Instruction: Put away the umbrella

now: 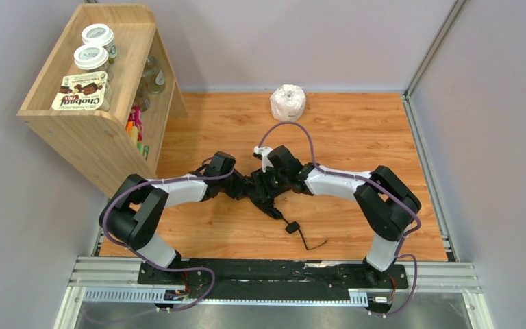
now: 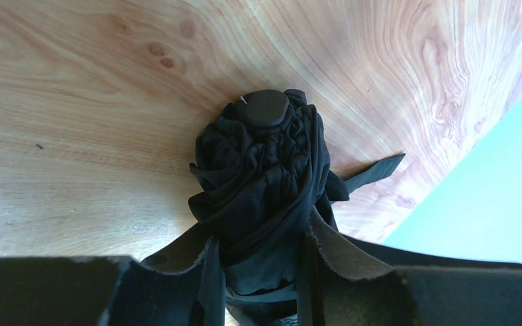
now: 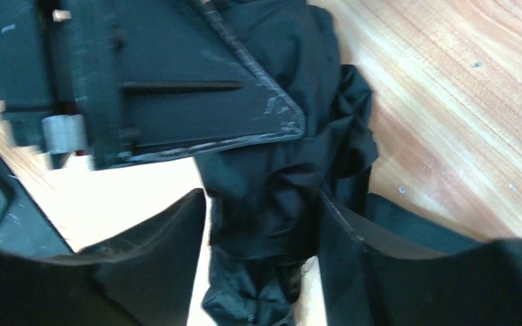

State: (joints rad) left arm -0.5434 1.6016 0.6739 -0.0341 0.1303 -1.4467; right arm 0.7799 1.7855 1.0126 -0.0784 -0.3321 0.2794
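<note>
Umbrella (image 2: 265,176) lies folded on the desk (image 1: 356,130), approx mid-desk, btwn the two arms. It's a bunched black cloth bundle w/ a round black cap (image 2: 265,109) at its end. In the top view a small square black tab on a thin cord trails from it toward the near edge on the wood.

Left claw (image 2: 262,231): about a quarter open and clenched on the umbrella. Cloth fills the whole gap and both fingers (image 2: 326,248) press into it.

Right claw (image 3: 262,210): about half open and straddling the same bundle, but slack. One finger (image 3: 343,238) touches the cloth; on the other side a thin strip of desk shows btwn finger and cloth, so no real grip. The two claws sit just beside each other, and the left one's body fills the top of the right wrist view.

Far left corner: a wooden shelf (image 1: 96,130), well apart from the umbrella. Top tier holds two white-lidded jars (image 1: 92,58) and a Chobani pack (image 1: 81,92). The lower tier holds a glass bottle (image 1: 154,75) and some bright packets (image 1: 135,123); can't tell more.

A white wrapped roll (image 1: 288,103) stands near the far edge.
</note>
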